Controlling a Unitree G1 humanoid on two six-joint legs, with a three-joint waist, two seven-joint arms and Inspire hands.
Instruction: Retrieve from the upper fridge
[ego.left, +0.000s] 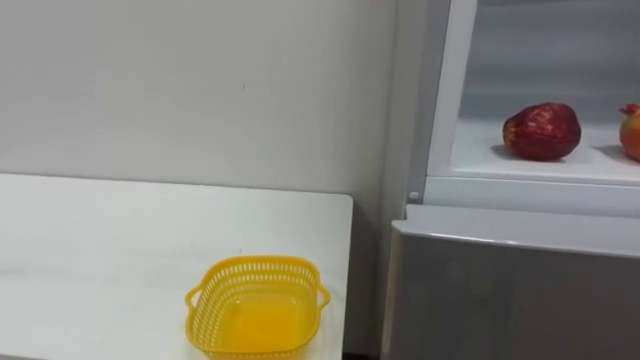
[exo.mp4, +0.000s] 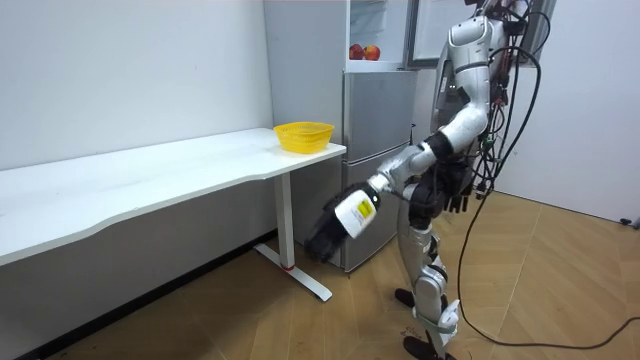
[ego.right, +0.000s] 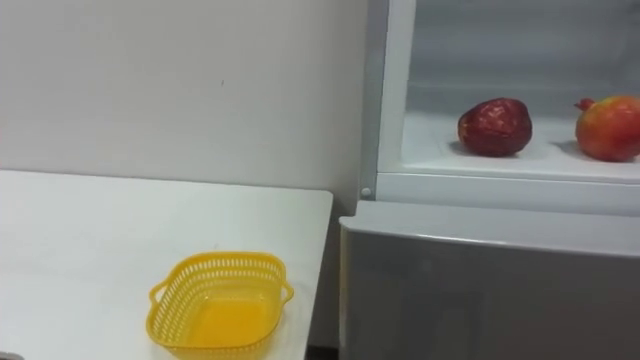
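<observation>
- A plain white wall (ego.left: 200, 80) backs a white table (ego.left: 110, 250). A yellow basket (ego.left: 256, 306) sits at the table's end, just beside the fridge (ego.left: 510, 290).
- The upper compartment stands open, with a dark red fruit (ego.left: 541, 131) on its shelf (ego.left: 520, 168) and a second red fruit (ego.left: 631, 133) near it (apart, not touching).
- The robot stands before the fridge. Its left hand (exo.mp4: 325, 238) is held out low and its right hand (exo.mp4: 455, 195) is by the hip, both well apart from the fruit. The right is open and empty; I cannot tell the grip of the left.

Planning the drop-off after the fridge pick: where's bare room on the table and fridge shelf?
Table: bare everywhere left of the yellow basket and behind it up to the wall; the basket is empty too. Fridge shelf: free strip left of the dark red fruit; tighter gap between it and the second fruit.
</observation>
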